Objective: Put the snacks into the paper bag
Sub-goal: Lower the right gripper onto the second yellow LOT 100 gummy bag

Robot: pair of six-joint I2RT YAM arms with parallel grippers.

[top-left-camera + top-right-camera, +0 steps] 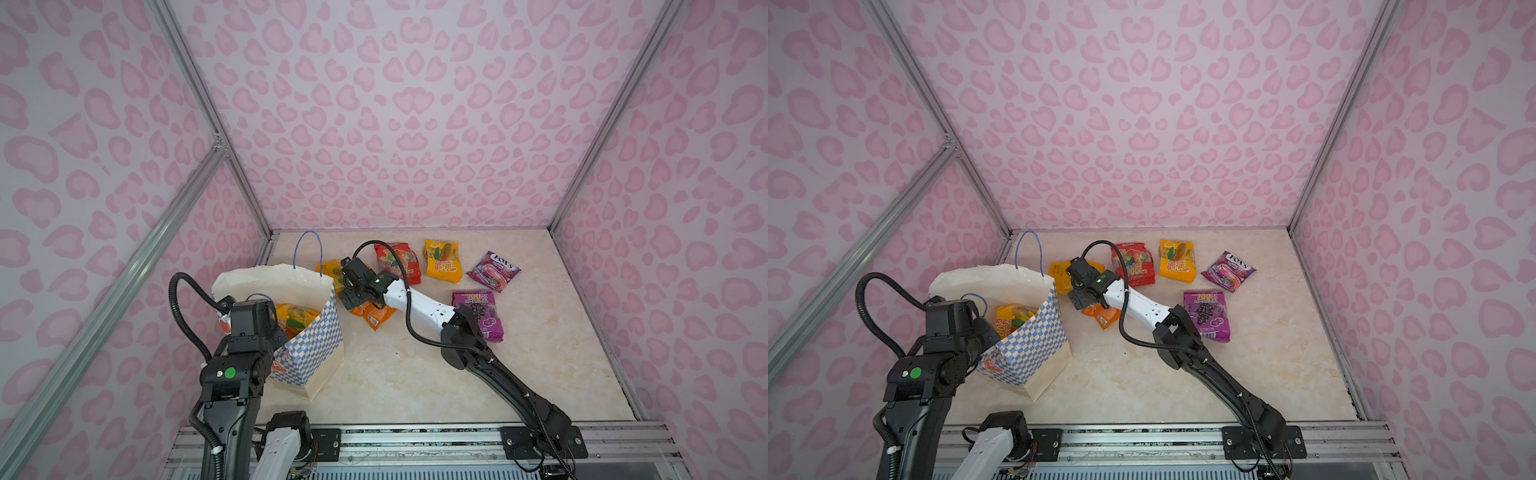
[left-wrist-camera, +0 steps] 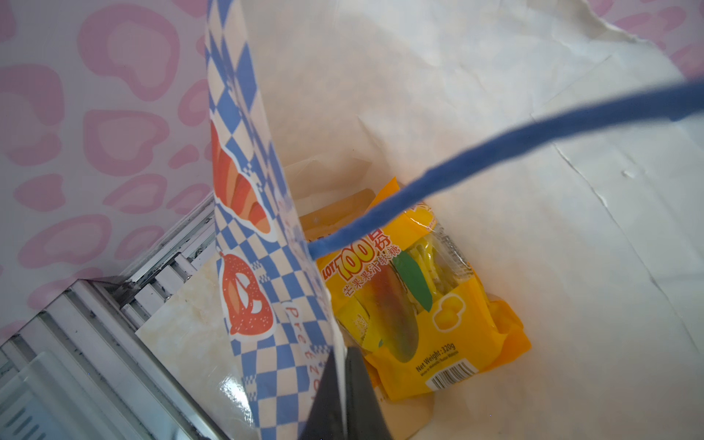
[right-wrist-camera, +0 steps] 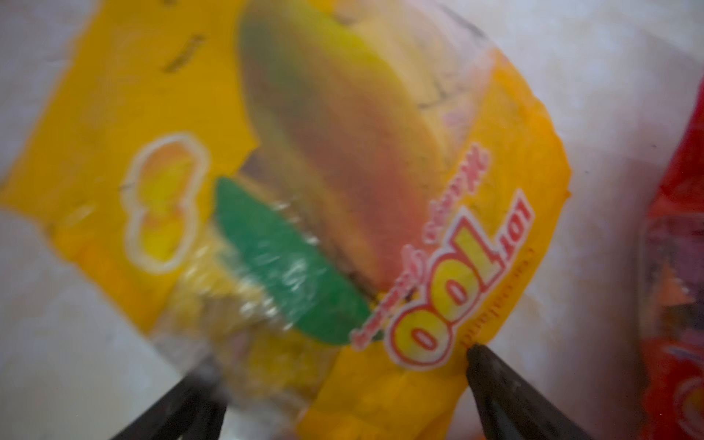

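Note:
The white paper bag (image 1: 316,345) (image 1: 1034,345) stands open at the left, with one yellow snack (image 1: 293,318) (image 2: 426,316) inside. My left gripper (image 2: 344,381) is shut on the bag's near rim. My right gripper (image 3: 335,365) (image 1: 341,286) hangs open low over a yellow mango snack (image 3: 343,171) (image 1: 1061,276) lying just right of the bag; its fingers straddle one end and one tip touches the packet's edge. On the table lie an orange snack (image 1: 372,313), a red one (image 1: 397,262), a yellow one (image 1: 440,259), a purple FOX'S (image 1: 493,271) and a purple grape packet (image 1: 478,313).
Pink patterned walls with aluminium posts enclose the marble tabletop (image 1: 415,374). A metal rail (image 1: 415,440) runs along the front edge, carrying both arm bases. The bag's blue cord handle (image 1: 307,249) stands up at its far side. The right forearm passes over the grape packet.

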